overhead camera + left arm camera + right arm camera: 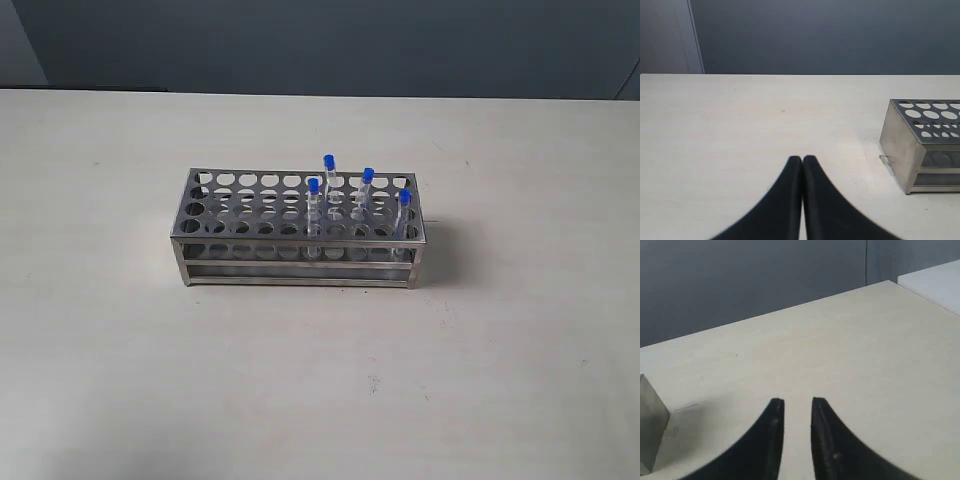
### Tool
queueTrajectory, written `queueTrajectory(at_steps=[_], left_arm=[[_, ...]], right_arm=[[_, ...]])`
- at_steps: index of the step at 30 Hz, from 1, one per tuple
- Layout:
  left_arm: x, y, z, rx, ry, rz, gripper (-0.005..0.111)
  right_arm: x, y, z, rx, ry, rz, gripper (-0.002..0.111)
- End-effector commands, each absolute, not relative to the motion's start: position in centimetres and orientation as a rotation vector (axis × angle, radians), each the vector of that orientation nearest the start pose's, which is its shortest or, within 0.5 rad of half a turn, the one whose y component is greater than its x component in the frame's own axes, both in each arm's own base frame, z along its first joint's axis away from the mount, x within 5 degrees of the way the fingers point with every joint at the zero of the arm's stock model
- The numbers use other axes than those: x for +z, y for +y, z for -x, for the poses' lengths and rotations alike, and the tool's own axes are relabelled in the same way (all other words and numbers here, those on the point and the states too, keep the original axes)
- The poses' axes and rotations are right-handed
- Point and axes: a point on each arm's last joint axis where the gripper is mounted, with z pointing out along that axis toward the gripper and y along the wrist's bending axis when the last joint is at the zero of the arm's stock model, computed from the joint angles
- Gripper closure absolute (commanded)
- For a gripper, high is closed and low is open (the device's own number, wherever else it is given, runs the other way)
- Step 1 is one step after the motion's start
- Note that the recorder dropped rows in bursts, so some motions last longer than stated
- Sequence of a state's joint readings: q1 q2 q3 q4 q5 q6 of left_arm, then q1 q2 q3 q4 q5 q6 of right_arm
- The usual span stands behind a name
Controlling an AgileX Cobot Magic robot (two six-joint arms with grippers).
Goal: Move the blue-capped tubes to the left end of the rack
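1. The rack (250, 207) stands on the pale bench (120, 350) a little above the centre of the exterior view, with one long side facing the camera.
2. All four blue-capped tubes (313, 212) stand upright in holes in the right half of the rack, their caps rising above the top plate.
3. One tube sits toward the back near the rack's middle, and a second stands nearer the front, just left of it. A third is toward the back and further right. The fourth is close to the right end.
4. The left gripper (802, 160) is clenched, with its dark fingers pressed together at the tips and nothing between them. It hangs over bare bench, well apart from the rack's end.
5. The right gripper (797, 402) is released, with a narrow gap between its fingers and nothing in it. It is also over bare bench, apart from a corner of the rack.
6. A dark blue-grey wall (300, 40) fills the top of the exterior view behind the bench.
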State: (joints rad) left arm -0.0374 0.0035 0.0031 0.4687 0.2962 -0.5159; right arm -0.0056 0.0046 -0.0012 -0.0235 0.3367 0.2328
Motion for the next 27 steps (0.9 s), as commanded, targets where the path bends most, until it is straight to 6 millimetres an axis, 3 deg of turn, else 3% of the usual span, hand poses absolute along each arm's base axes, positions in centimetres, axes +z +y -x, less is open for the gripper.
queueTrajectory(at_steps=[1,4,6,18,27], left_arm=[[19.0,0.9,-5.5,0.032,1.740,0.115,0.106],[19.0,0.9,-5.5,0.032,1.740,0.115,0.106],[19.0,0.9,-5.5,0.032,1.740,0.115,0.106],[19.0,0.9,-5.5,0.032,1.740,0.115,0.106],[19.0,0.9,-5.5,0.032,1.740,0.115,0.106]], right_arm=[[18.5,-0.1,-5.4,0.151,1.788,-0.214,0.088],[19.7,0.6,-5.6,0.663,1.591,-0.623,0.088],[20.6,0.4,-5.6,0.794,1.446,-0.730,0.088],[22.8,-1.0,-5.3,0.744,1.156,-0.717,0.088],[23.2,-1.2,-5.2,0.813,1.073,-0.761,0.093]])
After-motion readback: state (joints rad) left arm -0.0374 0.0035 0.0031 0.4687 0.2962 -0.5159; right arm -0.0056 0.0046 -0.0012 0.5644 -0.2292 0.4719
